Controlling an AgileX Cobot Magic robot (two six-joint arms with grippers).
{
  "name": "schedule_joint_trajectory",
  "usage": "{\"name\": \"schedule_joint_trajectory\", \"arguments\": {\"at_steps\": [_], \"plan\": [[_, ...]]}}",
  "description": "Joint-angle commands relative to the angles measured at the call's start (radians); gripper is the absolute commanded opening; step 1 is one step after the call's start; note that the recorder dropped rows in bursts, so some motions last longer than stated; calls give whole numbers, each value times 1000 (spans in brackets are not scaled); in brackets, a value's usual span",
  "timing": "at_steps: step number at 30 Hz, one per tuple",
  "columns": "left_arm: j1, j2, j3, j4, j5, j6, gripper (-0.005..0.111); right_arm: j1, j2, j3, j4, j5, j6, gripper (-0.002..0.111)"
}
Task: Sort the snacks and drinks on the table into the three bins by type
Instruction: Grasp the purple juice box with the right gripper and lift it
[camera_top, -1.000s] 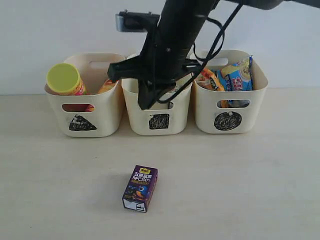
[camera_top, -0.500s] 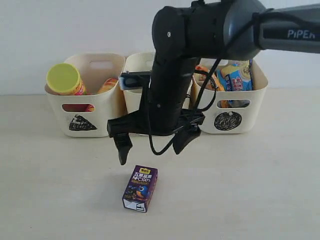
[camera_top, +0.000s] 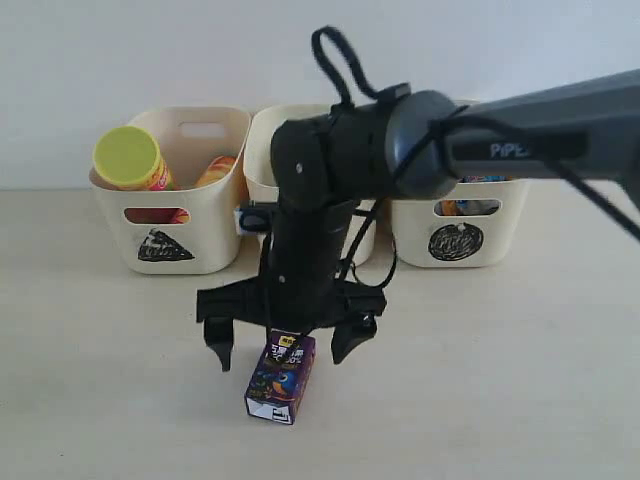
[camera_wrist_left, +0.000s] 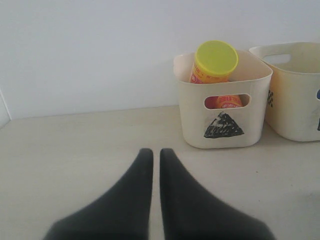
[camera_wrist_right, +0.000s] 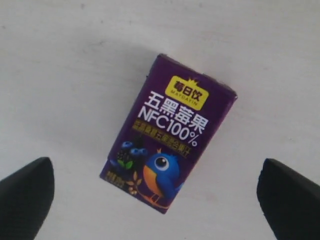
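mostly arm (camera_top: 330, 170) hides middle bin (camera_top: 262, 148); right tool (camera_top: 282, 352) apart over juice box (camera_top: 279, 386); left tool (camera_wrist_left: 155, 153) together.

Three cream bins: the triangle-marked bin (camera_top: 212, 235), the middle bin (camera_top: 260, 150) with its mark hidden, and the circle-marked bin (camera_top: 500, 230). Two chip tubes, both in the triangle-marked bin: the yellow-green-lidded tube (camera_top: 130, 160) and the orange tube (camera_top: 216, 170), only its top showing. One purple juice box (camera_top: 280, 385) on the bench (camera_top: 500, 380). Snack bags (camera_top: 470, 207) in the circle-marked bin: glimpsed only, count indeterminable.

juice box (camera_top: 281, 381) before middle bin (camera_top: 256, 160)
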Motion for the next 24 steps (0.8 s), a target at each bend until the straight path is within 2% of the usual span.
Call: {"name": "schedule_joint_trajectory", "arguments": {"at_steps": [1,8,10,11,15,18,19,20,24], "plan": [[-9,-3,4,-12,-2,-9,4,17,49,2,-67,-11,80,104],[-9,-3,4,-12,0,-9,4,17,83,0,-71,-42,95,104],[-9,-3,4,-12,0,-9,4,17,85,-2,-69,-49,95,100],[-9,-3,4,-12,0,-9,4,17,92,-2,-69,-51,98,89],[-9,-3,4,-12,0,-9,4,15,94,-2,-69,-54,98,59],[-9,-3,4,-12,0,-9,4,15,94,-2,-69,-66,89,26],[-9,-3,4,-12,0,-9,4,15,94,-2,-69,-62,73,5],[-9,-3,4,-12,0,-9,4,15,94,-2,-69,-57,65,0],[-9,-3,4,-12,0,-9,4,15,61,-2,-74,-43,32,0]]}}
